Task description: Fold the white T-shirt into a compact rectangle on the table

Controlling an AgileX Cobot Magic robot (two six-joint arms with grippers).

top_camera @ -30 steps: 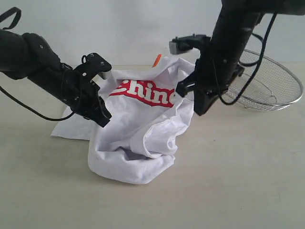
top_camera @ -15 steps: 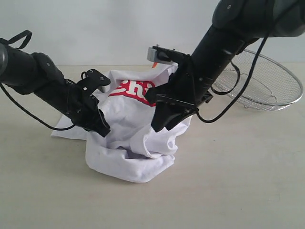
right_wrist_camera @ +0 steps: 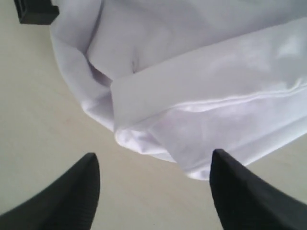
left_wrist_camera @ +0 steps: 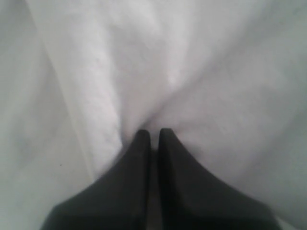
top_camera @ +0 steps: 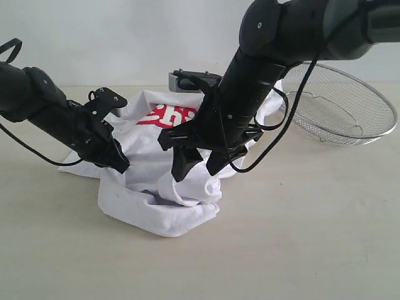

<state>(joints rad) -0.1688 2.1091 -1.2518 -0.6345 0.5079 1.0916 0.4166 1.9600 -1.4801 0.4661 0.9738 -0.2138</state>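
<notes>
- Left of the middle of the surface (top_camera: 300, 244), nearer its far edge than its near one, the white T-shirt (top_camera: 156, 209) lies in a crumpled heap. Its red lettering (top_camera: 172, 117) is half buried in the folds, and a wire basket (top_camera: 350, 106) rests off toward the right edge.
- The left end effector (top_camera: 120, 164) is pressed together on a pinch of the shirt's cloth at the heap's left side. In the wrist view, creases run straight into its tips.
- The right end effector (top_camera: 195, 170) stands spread wide and holds nothing. It hangs over the heap's near side, where a hemmed edge (right_wrist_camera: 192, 103) doubles back on itself.
- Handling, as a judgement: the cloth looks light, limp and quite unbreakable. It will sag, drag and bunch rather than keep any shape, and layers may come up together when pinched.
- A good hold is probably a single layer at a hem, sleeve end or shoulder seam, where the stitched edge gives the tips something firm. A grab into the middle of the heap would likely gather several folds.
- With one side pinned, pulling the opposite edge outward should spread the shirt flat before any folding.
</notes>
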